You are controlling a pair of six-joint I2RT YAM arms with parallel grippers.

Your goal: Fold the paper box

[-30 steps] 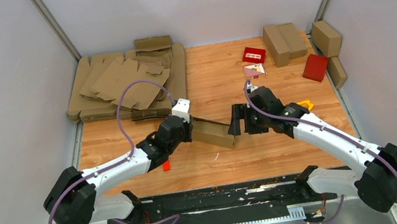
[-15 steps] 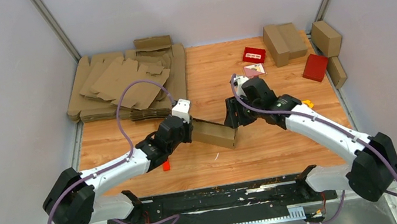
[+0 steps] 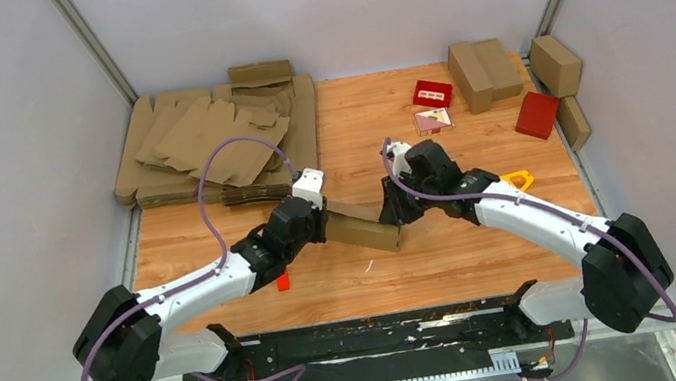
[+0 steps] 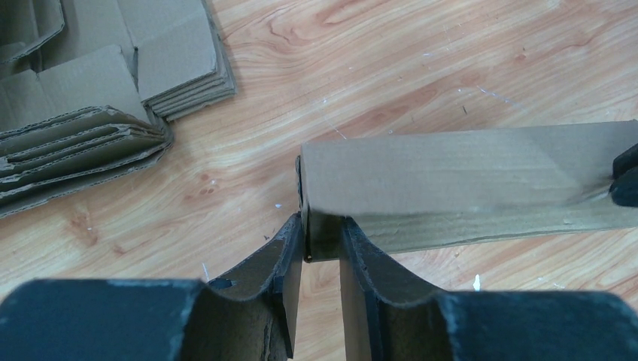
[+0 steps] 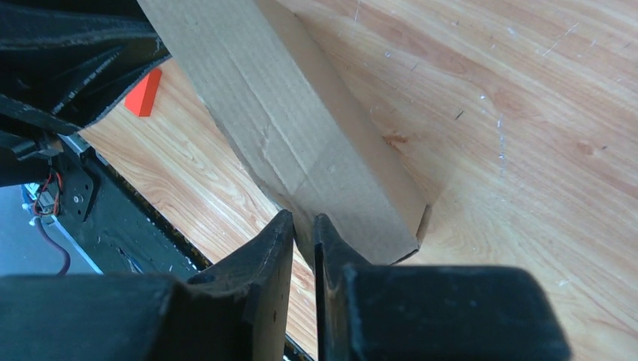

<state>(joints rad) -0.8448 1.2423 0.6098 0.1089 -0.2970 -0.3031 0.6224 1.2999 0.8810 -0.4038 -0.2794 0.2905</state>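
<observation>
From above: plain brown oblong cardboard box [image 3: 361,226] low over the middle of the wooden counter [image 3: 406,130], gripped at opposite ends by left tool [image 3: 327,220] and right tool [image 3: 388,213], probably to brace it while the end flaps get closed. Through left wrist: pinched nearly closed on one end wall. Through right wrist: likewise clamped narrowly on a thin cardboard edge.

oblong brown cardboard carton [image 4: 451,180]: matt paper, faintly ribbed surface. orange-brown wooden tabletop [image 4: 421,60]: smooth, slight sheen, fine scratches. stacked flat brown cardboard sheets [image 4: 75,143]: matt, corrugated edges exposed.
</observation>
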